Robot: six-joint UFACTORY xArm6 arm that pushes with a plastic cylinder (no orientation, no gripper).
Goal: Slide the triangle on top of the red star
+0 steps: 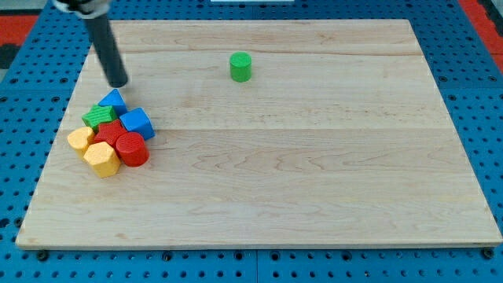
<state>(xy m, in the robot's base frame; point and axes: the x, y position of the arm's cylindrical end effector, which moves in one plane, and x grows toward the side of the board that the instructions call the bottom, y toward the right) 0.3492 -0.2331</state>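
Observation:
A cluster of blocks sits at the view's left on the wooden board (299, 173). The blue triangle (114, 100) is at the cluster's top, touching a green star (99, 117). The red star (111, 132) lies in the middle of the cluster, mostly hemmed in. A blue cube (137, 123) is to its right, and a red cylinder (132, 149) below right. My tip (119, 83) is just above the blue triangle, a small gap away, with the rod leaning up to the view's top left.
A yellow heart (79, 140) and a yellow hexagon (102, 159) sit at the cluster's lower left. A green cylinder (240, 67) stands alone near the view's top centre. Blue pegboard surrounds the board.

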